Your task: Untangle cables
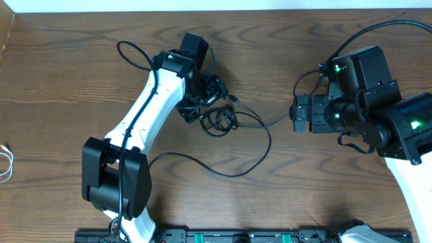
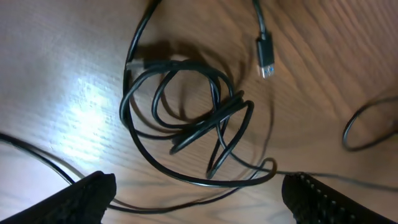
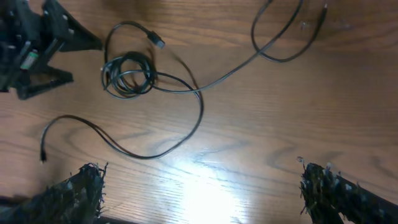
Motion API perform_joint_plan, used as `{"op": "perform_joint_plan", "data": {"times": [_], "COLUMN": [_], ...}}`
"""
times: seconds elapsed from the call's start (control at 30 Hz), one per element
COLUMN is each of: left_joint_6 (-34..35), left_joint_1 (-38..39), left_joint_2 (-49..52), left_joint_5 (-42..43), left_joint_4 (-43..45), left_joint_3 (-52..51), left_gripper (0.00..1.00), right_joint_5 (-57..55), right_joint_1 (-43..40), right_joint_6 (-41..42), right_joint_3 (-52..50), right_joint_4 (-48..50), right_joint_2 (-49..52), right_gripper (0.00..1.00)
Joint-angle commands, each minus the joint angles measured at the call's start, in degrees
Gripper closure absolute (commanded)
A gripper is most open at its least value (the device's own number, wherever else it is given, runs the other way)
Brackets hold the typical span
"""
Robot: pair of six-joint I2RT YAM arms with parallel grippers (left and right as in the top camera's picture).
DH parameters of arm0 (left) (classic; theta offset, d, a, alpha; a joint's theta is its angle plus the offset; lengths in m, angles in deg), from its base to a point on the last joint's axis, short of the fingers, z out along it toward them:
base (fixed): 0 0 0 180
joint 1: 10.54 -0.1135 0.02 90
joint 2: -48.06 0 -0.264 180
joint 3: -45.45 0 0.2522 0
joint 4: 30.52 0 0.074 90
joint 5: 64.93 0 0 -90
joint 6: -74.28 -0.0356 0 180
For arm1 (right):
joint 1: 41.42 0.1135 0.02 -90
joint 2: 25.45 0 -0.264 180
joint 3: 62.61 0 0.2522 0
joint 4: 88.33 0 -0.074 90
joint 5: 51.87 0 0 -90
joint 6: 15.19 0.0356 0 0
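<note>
The black cables (image 1: pixel 219 120) lie in a small knotted coil at the table's middle, and one long strand (image 1: pixel 266 145) loops out to the right and forward. In the left wrist view the coil (image 2: pixel 186 118) sits just ahead of my left gripper (image 2: pixel 199 205), with a free plug end (image 2: pixel 266 59) beyond it. That gripper (image 1: pixel 208 102) is open; a strand crosses the gap between its fingers (image 2: pixel 87 199) untouched. My right gripper (image 3: pixel 205 199) is open over bare wood, well right of the coil (image 3: pixel 127 74). In the overhead view it (image 1: pixel 297 115) faces the tangle.
A white cable (image 1: pixel 5 162) lies at the table's far left edge. Thick black arm cords run near both wrists. A black rail (image 1: pixel 236 236) runs along the table's front edge. The left gripper (image 3: pixel 37 50) shows in the right wrist view.
</note>
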Motion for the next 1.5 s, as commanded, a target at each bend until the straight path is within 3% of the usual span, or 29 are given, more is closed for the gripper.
{"op": "perform_joint_plan", "data": {"times": [0.0,0.3,0.77,1.0,1.13,1.47], "left_joint_6": [11.8,32.6,34.5,42.7,42.8,42.7], "left_joint_1": [2.0,7.0,4.0,4.8,4.8,4.6], "left_joint_2": [1.4,1.7,1.8,2.2,3.7,4.9], "left_joint_5": [0.1,-7.0,-5.9,-7.1,-6.9,-2.5], "left_joint_4": [-0.5,-0.6,-0.9,-1.2,-1.1,-1.2], "left_joint_3": [-1.4,-2.6,-2.6,-4.1,-4.5,-4.5], "left_gripper": [0.16,0.24,0.25,0.28,0.28,0.45], "right_joint_5": [1.3,1.8,3.5,3.5,3.5,3.5], "right_joint_1": [-0.1,-0.1,-0.1,-0.1,-0.1,-0.1], "right_joint_6": [0.6,0.5,1.3,1.2,1.2,1.2], "right_joint_3": [-0.3,-0.3,-0.3,-0.3,-0.4,-0.4], "right_joint_4": [0.9,1.1,0.1,0.1,0.2,0.6], "right_joint_2": [-0.2,0.6,0.6,0.6,0.6,0.6], "right_gripper": [0.01,0.01,0.01,0.01,0.01,0.01]}}
